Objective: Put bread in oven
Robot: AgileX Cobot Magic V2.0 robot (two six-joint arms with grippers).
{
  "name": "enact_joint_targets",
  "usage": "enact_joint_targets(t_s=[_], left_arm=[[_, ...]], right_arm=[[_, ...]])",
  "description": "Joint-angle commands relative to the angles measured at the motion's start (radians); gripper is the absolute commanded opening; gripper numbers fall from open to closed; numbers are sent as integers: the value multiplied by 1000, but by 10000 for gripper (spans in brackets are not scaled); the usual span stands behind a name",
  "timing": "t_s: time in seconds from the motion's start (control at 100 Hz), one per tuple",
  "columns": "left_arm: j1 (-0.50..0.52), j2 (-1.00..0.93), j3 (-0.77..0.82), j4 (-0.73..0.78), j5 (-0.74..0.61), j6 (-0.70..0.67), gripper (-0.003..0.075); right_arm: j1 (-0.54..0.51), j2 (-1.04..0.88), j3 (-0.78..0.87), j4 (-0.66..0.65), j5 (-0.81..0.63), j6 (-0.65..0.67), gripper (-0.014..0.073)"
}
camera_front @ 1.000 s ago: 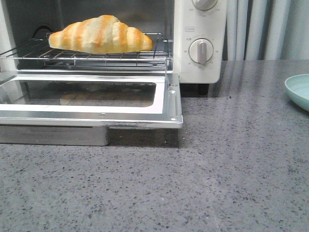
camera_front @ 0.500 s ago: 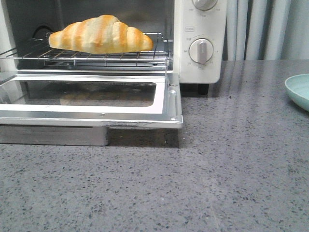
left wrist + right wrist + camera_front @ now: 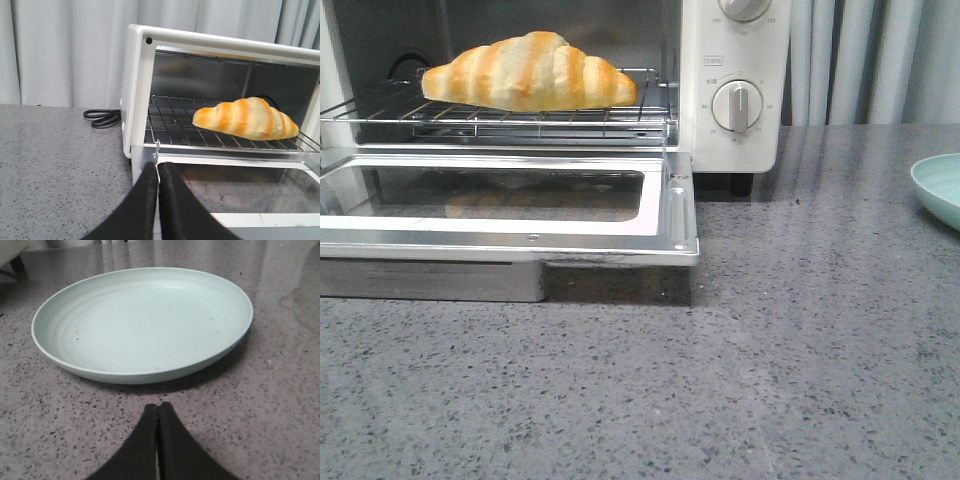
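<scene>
1. Left wrist view: the left gripper (image 3: pixel 158 172) has its black fingers pressed together on nothing, hanging just in front of the oven's lowered door (image 3: pixel 240 197), near its hinge corner. My guess is that it has nothing left to carry and sits clear of the opening.
2. The right gripper (image 3: pixel 158 412) is likewise pinched together and empty, above the speckled grey desk (image 3: pixel 280 405), just short of a pale green plate (image 3: pixel 142 322). The plate holds only a few crumbs, which fits a dish the roll came from, though that is only my reading.
3. The croissant-shaped bread (image 3: pixel 528 72) lies lengthwise on the wire rack (image 3: pixel 520 118) inside the cream-white toaster oven (image 3: pixel 735 60), resting flat across the bars, apart from the walls.
4. The glass door lies open and level, so the cavity is easy to reach. The dials (image 3: pixel 735 105) sit on the panel to the right of the cavity.
5. A black cord (image 3: pixel 102 118) lies coiled on the desk beside the oven.
6. Judging from this, the bread is already in place; only the door seems still to be shut, if that is wanted.
</scene>
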Motion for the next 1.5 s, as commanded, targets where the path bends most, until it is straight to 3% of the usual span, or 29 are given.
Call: enact_joint_targets(t_s=[0.0, 0.4, 1.49], left_arm=[[3, 14, -26, -8, -80, -9, -21], [3, 14, -26, -8, -80, -9, -21], [3, 14, -5, -3, -86, -9, -21]], right_arm=[[-8, -23, 13, 0, -23, -37, -69], [70, -23, 13, -27, -29, -77, -69], [70, -23, 13, -27, -30, -82, -69]])
